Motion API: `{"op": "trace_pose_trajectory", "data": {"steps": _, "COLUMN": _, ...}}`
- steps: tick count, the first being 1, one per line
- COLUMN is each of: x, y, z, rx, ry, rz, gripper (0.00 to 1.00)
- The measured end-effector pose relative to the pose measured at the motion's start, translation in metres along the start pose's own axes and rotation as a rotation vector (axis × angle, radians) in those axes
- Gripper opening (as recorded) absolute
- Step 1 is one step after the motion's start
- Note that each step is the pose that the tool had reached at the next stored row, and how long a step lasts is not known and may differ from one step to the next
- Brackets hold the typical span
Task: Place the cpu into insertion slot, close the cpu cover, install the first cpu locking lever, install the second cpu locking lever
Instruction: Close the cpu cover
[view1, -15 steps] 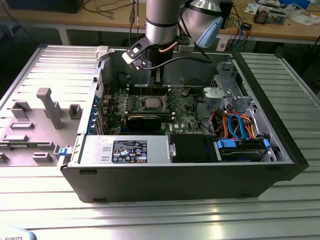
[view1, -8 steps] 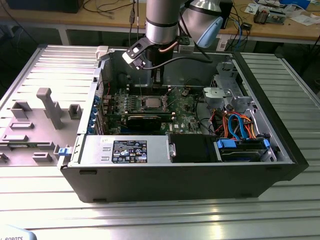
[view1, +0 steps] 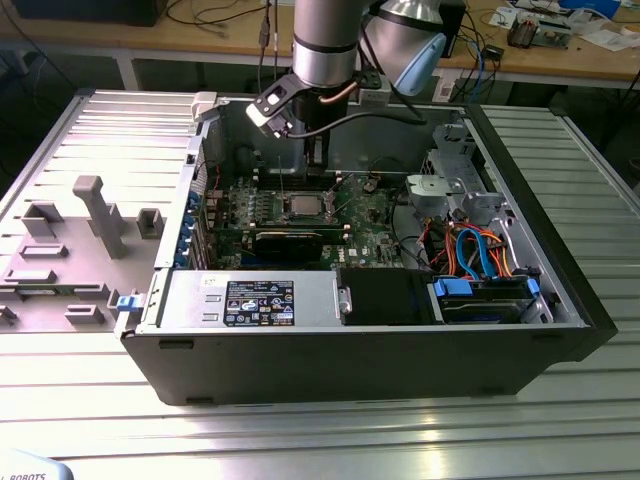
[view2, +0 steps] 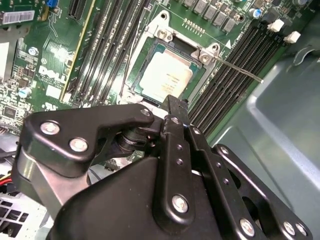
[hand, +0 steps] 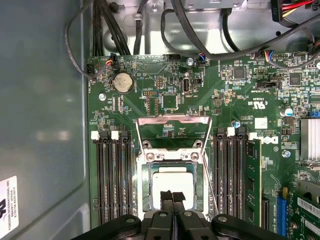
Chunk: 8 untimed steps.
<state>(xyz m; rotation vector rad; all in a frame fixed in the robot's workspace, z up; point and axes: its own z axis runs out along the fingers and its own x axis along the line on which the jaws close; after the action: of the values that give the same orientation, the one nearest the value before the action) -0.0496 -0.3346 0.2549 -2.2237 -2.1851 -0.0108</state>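
Silver arm (view1: 325, 40), black screw-studded jaws

Cpu (view2: 166, 77) seated in insertion slot (view2: 167, 47), pale top exposed; gripper (view2: 175, 104) near slot edge; thin lever (view2: 240, 70) over memory slots (view2: 225, 92).

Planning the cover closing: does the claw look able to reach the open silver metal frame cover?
Probably yes: the claw hovers over the pale silver square chip, and the silver frame cover beside it has nothing across it.
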Motion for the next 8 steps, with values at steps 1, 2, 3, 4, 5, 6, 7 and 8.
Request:
{"op": "trace_pose_trajectory", "data": {"steps": 1, "x": 0.0000, "y": 0.0000, "z": -0.0024, "rx": 0.0000, "ry": 0.0000, "rz": 0.000, "gripper": 0.11}}
{"op": "trace_pose_trajectory", "data": {"steps": 2, "x": 0.0001, "y": -0.0001, "z": -0.0044, "rx": 0.0000, "ry": -0.0001, "rz": 0.000, "gripper": 0.11}}
{"op": "trace_pose_trajectory", "data": {"steps": 3, "x": 0.0001, "y": -0.0001, "z": -0.0057, "rx": 0.0000, "ry": -0.0001, "rz": 0.000, "gripper": 0.11}}
{"op": "trace_pose_trajectory", "data": {"steps": 4, "x": 0.0001, "y": -0.0001, "z": -0.0071, "rx": 0.0000, "ry": -0.0001, "rz": 0.000, "gripper": 0.11}}
{"op": "trace_pose_trajectory", "data": {"steps": 5, "x": 0.0002, "y": -0.0001, "z": -0.0076, "rx": -0.0001, "ry": -0.0001, "rz": 0.000, "gripper": 0.11}}
{"op": "trace_pose_trajectory", "data": {"steps": 6, "x": 0.0002, "y": -0.0001, "z": -0.0076, "rx": -0.0002, "ry": -0.0007, "rz": 0.000, "gripper": 0.11}}
{"op": "trace_pose_trajectory", "data": {"steps": 7, "x": 0.0001, "y": -0.0001, "z": -0.0076, "rx": -0.0001, "ry": -0.0011, "rz": 0.000, "gripper": 0.11}}
{"op": "trace_pose_trajectory", "data": {"steps": 8, "x": 0.0002, "y": 0.0002, "z": -0.0077, "rx": 0.0000, "ry": -0.0018, "rz": 0.000, "gripper": 0.11}}
